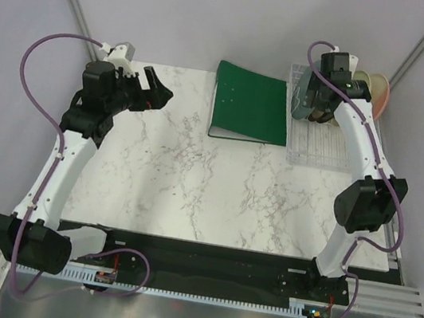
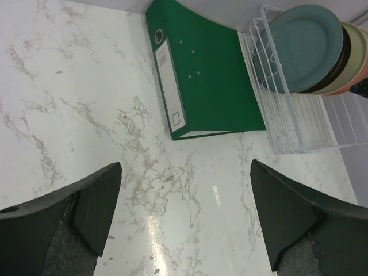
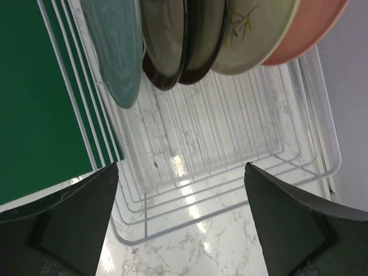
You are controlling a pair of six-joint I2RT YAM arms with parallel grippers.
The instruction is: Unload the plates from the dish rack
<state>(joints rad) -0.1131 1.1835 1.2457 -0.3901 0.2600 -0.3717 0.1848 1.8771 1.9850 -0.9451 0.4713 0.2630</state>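
At the far right corner of the marble table [image 1: 191, 188], the clear dish rack [image 1: 320, 150] lies just beside a green binder [image 1: 253, 101]. The plates [image 3: 167, 40] stand on edge in a close row at its far end, the grey plate [image 3: 115, 52] nearest the binder and the pink plate [image 3: 310, 26] outermost. Over the rack's near half the right gripper [image 3: 181, 167] hangs with fingers spread wide and nothing between them, apart from the plates, while the left gripper [image 2: 184, 167] hovers above the table's left side, likewise spread and holding nothing.
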